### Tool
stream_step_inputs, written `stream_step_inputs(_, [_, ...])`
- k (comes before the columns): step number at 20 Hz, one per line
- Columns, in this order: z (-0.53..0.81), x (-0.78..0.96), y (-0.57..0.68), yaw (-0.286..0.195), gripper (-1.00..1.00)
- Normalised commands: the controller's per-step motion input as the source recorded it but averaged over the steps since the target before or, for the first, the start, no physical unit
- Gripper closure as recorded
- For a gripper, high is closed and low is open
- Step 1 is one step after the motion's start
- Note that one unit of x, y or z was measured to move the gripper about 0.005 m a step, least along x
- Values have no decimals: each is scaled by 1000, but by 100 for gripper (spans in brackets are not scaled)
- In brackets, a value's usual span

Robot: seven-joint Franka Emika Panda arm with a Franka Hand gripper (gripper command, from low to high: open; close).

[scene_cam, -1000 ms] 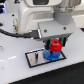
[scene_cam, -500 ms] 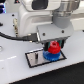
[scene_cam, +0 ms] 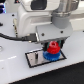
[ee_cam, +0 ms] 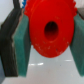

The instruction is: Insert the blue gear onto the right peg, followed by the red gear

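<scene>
My pincer [ee_cam: 50, 47] is clamped on the red gear [ee_cam: 50, 29]: in the wrist view I read one teal pad [ee_cam: 22, 47] pressed against each flank of the toothed red disc, with the gear's dark centre bore facing the camera between them. In the exterior view the same pincer [scene_cam: 51, 47] hangs below the white arm body [scene_cam: 45, 20], its dark finger mounts straddling the red gear [scene_cam: 52, 48]. I take the grey plate with the black border [scene_cam: 34, 58] as landmark. The red gear sits directly above the blue gear [scene_cam: 52, 55], which lies flat on the plate at its end toward the exterior view's right; whether the two gears touch I cannot tell at this resolution. The right peg is hidden beneath the stacked gears, so I cannot tell how far either gear is seated on it. The plate's other end, toward the exterior view's left, shows a dark upright peg. The plate rests on a white table [scene_cam: 15, 70], and a black cable [scene_cam: 12, 36] runs along the arm on the far side of the plate.
</scene>
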Motion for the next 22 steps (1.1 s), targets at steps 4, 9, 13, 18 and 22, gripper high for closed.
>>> stream_step_inputs(4, [20,70,13,0,100])
stream_step_inputs(9, [-35,25,2,0,100])
stream_step_inputs(13, [387,-58,0,0,100])
stream_step_inputs(18, [-57,66,3,0,100])
stream_step_inputs(22, [-150,94,3,0,100])
